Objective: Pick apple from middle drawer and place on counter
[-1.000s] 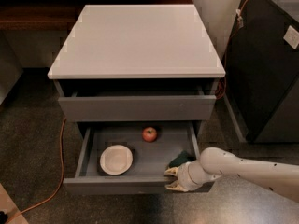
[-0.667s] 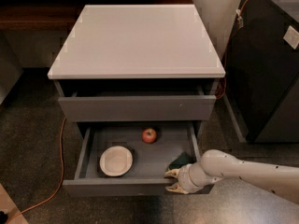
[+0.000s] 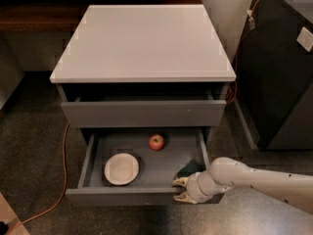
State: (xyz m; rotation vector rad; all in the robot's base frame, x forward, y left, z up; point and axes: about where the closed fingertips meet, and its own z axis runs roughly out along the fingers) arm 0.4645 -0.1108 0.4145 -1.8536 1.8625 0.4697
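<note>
The arm (image 3: pixel 266 180) enters from the right edge of the view, which cuts it off, so nothing of the robot beyond it shows. Its pale wrist covers the near right corner of the open drawer (image 3: pixel 89 161) and hides part of a dark green sponge (image 3: pixel 190 168) lying there. The pincer (image 3: pixel 180 189) sits at the drawer's front panel, right of its middle, at the top edge. Whether it clamps the panel or stands loose about it, I cannot tell.

The drawer stands pulled out below the upper drawer front (image 3: pixel 142 113). Anything under it is hidden by its own front.

The apple (image 3: pixel 156 142) lies on the drawer floor near the back, about midway across, well apart from the pincer: it is farther in and a little to the pincer's left. A white bowl (image 3: pixel 121 169) rests on the floor left of the pincer and nearer the front than the apple, touching neither.

The white desk (image 3: pixel 142 40) tops the cabinet. An orange cable (image 3: pixel 64 177) trails over the floor at the left, and its ends run out of sight.
</note>
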